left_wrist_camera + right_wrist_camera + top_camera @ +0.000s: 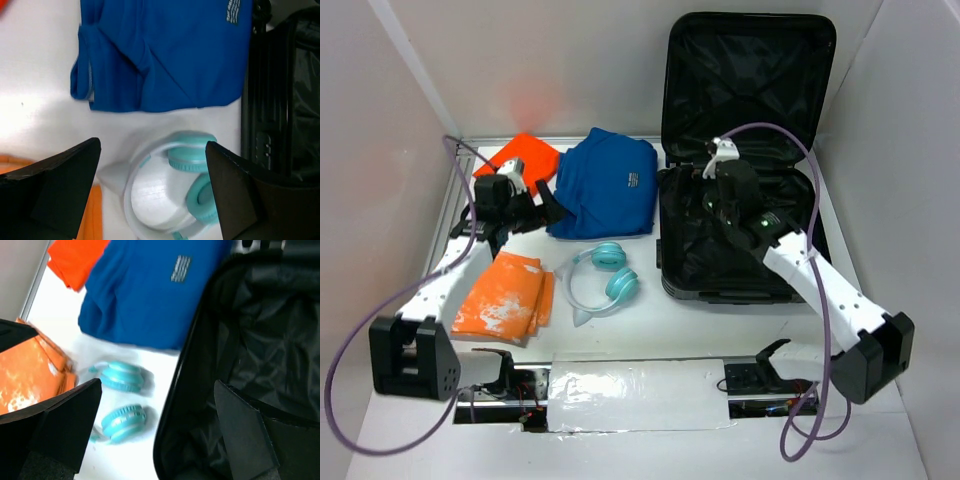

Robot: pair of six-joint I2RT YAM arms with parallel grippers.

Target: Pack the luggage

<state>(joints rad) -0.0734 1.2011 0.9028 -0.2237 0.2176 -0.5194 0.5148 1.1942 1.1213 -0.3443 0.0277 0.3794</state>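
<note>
The luggage (750, 70) is being kept open at the right of the counter (650, 320), its lid propped upright. The blue shirt (608, 185) beside it is judged the next item: it is best being gripped at a folded edge, so the folds are kept. The headphones (605, 275) are lying nearer. Both the left hand (152, 145) and the right hand (157, 385) are being held released, grasping nothing
</note>
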